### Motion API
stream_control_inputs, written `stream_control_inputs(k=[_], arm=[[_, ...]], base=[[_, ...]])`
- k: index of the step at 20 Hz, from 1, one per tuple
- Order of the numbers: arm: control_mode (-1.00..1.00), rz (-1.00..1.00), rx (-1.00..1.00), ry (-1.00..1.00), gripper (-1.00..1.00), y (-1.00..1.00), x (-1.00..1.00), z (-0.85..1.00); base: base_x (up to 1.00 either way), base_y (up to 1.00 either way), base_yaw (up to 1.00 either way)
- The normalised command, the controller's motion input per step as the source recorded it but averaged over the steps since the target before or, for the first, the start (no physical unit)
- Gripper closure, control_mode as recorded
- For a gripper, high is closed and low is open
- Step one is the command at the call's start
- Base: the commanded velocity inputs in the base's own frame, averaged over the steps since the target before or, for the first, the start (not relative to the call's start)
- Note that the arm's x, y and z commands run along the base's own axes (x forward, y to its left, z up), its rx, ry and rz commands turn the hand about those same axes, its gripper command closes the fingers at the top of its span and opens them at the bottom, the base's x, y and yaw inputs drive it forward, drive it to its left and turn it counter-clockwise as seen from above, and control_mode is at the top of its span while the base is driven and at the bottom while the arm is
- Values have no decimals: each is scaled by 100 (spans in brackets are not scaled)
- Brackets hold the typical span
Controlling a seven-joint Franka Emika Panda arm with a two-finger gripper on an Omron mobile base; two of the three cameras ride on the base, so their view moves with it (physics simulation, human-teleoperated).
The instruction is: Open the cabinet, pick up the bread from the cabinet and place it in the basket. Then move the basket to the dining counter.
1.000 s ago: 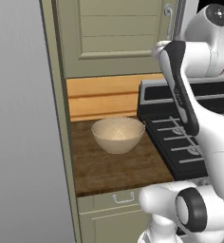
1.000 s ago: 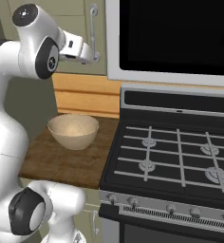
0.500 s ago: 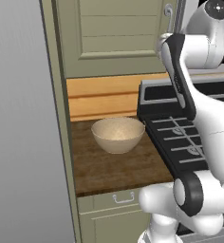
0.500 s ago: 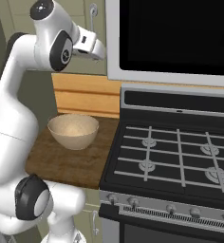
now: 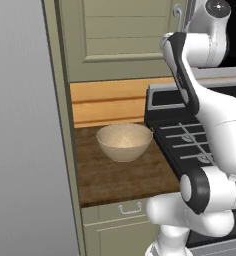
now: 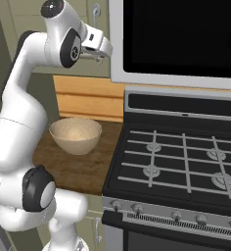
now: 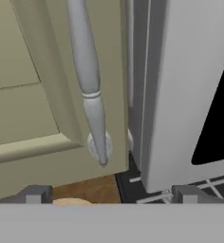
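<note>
Olive-beige wall cabinet (image 5: 122, 37) with recessed-panel door staying closed, hanging above the short dark wood countertop (image 5: 125, 175). Curved silver bar handle (image 7: 90, 80) running along the door's right edge, filling the hand view close ahead. Gripper (image 6: 102, 49) hovering just before that handle, jaws spread wide, grasping nothing. Tan round basket (image 5: 124, 142) sitting near the countertop's back edge, just beside the black gas stove (image 6: 186, 162), below the black microwave (image 6: 181, 39). Small silver drawer handle (image 5: 130, 208) showing under the countertop's front edge.
</note>
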Motion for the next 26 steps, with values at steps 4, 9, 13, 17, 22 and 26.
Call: stream_control_inputs(k=[4, 9, 13, 17, 22, 26], arm=[[-100, 0, 0, -4, -100, -1, 23, 0], [-100, 3, 0, 0, -100, 0, 26, 0], [-100, 0, 0, 0, -100, 0, 45, 0], [-100, 0, 0, 0, -100, 0, 35, 0], [-100, 0, 0, 0, -100, 0, 25, 0], [-100, 0, 0, -3, -100, 0, 20, 0]], base=[[0, 0, 0], [0, 0, 0], [0, 0, 0], [0, 0, 0], [0, 0, 0], [0, 0, 0]])
